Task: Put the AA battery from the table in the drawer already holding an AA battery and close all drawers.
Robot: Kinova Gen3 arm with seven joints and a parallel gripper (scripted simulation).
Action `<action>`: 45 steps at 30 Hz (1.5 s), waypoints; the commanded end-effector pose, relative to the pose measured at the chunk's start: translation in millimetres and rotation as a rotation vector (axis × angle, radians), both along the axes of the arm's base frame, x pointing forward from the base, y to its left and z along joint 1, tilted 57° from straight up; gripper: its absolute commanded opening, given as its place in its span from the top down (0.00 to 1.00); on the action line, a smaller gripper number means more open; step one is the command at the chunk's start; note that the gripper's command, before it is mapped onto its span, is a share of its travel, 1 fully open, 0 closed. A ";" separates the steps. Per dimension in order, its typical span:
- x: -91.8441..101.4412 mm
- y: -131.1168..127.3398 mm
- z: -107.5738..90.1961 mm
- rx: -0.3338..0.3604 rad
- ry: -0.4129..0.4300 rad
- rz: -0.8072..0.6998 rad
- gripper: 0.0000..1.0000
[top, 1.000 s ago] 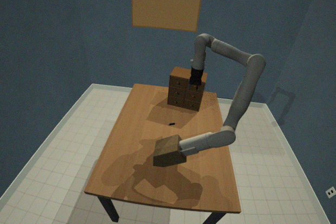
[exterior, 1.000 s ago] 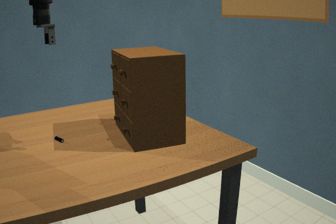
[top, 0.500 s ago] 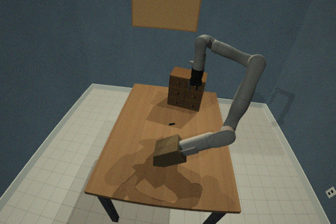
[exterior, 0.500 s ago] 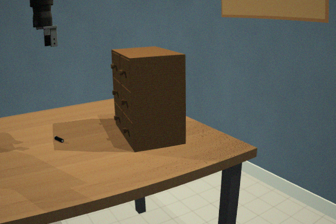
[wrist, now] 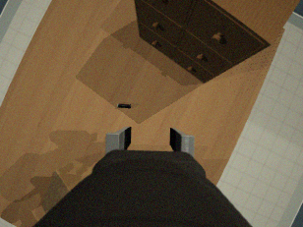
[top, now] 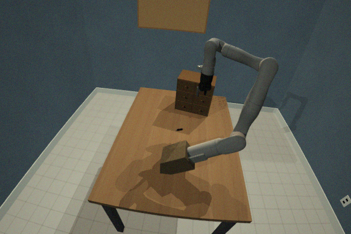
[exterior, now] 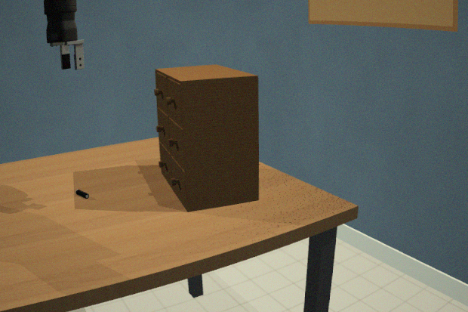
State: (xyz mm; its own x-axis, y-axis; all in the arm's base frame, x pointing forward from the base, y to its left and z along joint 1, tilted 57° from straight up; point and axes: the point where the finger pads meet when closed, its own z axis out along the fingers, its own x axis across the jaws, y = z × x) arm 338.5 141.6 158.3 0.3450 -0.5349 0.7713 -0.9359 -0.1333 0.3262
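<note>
Tool [top: 201,93] [exterior: 72,69] [wrist: 150,136] open; battery [top: 179,130] [exterior: 82,194] [wrist: 124,106] unobstructed.

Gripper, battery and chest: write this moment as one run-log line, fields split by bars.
gripper: open, above table | AA battery: lying on table | chest of drawers: upright, drawers look shut

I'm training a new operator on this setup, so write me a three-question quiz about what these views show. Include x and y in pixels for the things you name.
1. True or false: the battery [top: 179,130] [exterior: 82,193] [wrist: 124,105] lies on the table [top: 133,128] [exterior: 158,232] [wrist: 44,97].
2. How many knobs does the front of the chest [top: 195,75] [exterior: 223,137] [wrist: 172,43] have in the exterior view?
A) four
B) six
C) eight
3. Fill in the blank: the gripper [top: 201,93] [exterior: 72,67] [wrist: 150,136] is ____ (open or shut), with nothing between its fingers.

Key: 1 true; 2 B; 3 open
</note>
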 end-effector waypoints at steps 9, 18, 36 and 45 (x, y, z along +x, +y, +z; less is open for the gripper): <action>2.8 -11.4 -4.2 0.015 0.147 0.089 0.00; 5.6 -22.8 -10.6 0.032 0.340 0.216 0.00; 11.4 -45.8 -23.4 0.067 0.727 0.470 0.00; 14.0 -56.3 -29.3 0.083 0.904 0.587 0.00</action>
